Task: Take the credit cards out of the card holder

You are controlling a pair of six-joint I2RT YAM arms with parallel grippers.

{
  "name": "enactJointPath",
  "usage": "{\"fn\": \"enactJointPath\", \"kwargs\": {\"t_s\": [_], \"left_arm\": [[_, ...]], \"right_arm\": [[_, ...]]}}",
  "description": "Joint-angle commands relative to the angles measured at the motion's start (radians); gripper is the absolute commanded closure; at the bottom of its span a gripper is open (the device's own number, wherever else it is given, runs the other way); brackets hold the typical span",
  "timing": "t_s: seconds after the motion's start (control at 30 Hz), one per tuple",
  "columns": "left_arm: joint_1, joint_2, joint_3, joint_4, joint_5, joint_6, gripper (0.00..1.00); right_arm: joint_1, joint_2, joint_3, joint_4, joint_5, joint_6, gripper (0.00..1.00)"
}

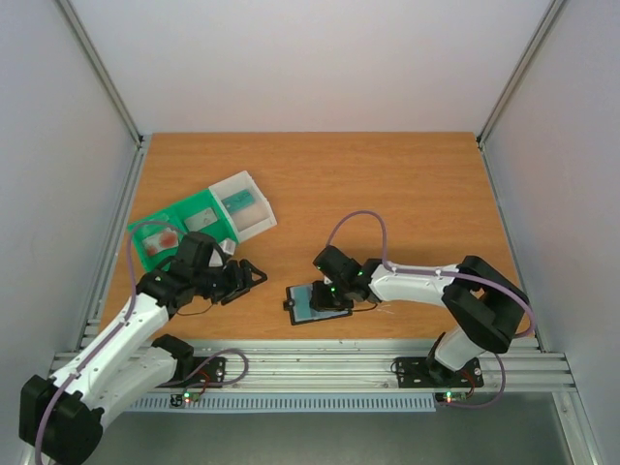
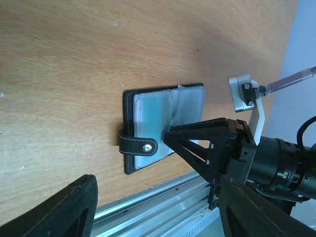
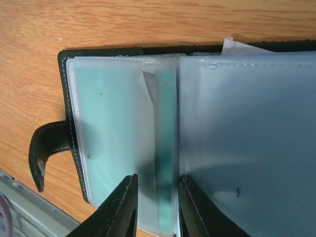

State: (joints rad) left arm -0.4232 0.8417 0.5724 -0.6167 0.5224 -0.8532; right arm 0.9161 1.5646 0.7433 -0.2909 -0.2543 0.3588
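The black card holder (image 1: 312,302) lies open near the table's front edge, its clear sleeves facing up. My right gripper (image 3: 157,185) hovers over its middle, nearly closed. Its two fingers straddle the raised edge of a clear sleeve, with a gap on each side. A teal card (image 3: 108,123) shows flat under the left sleeve. The holder's tab (image 3: 42,148) curls off its left edge. My left gripper (image 1: 242,279) is open and holds nothing, left of the holder (image 2: 148,118). In the left wrist view the right gripper's finger (image 2: 207,143) lies over the sleeves.
A green-and-white sorting tray (image 1: 225,215) sits at the back left, with a red-pink card (image 1: 170,235) and a teal card (image 1: 242,201) in its compartments. The metal rail (image 1: 320,363) runs along the front edge, just below the holder. Grey walls close in both sides.
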Motion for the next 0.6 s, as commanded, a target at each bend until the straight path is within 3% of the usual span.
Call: {"fn": "enactJointPath", "kwargs": {"t_s": [0.0, 0.37, 0.57], "left_arm": [[-0.006, -0.037, -0.025, 0.045, -0.005, -0.018, 0.32], [-0.014, -0.094, -0.074, 0.139, 0.031, -0.123, 0.34], [-0.057, -0.089, -0.150, 0.287, 0.032, -0.201, 0.32]], "right_arm": [[0.019, 0.040, 0.030, 0.011, 0.025, 0.019, 0.77], [0.026, 0.033, -0.020, 0.137, 0.018, 0.127, 0.98], [0.026, 0.041, -0.072, 0.216, 0.015, 0.162, 0.99]]}}
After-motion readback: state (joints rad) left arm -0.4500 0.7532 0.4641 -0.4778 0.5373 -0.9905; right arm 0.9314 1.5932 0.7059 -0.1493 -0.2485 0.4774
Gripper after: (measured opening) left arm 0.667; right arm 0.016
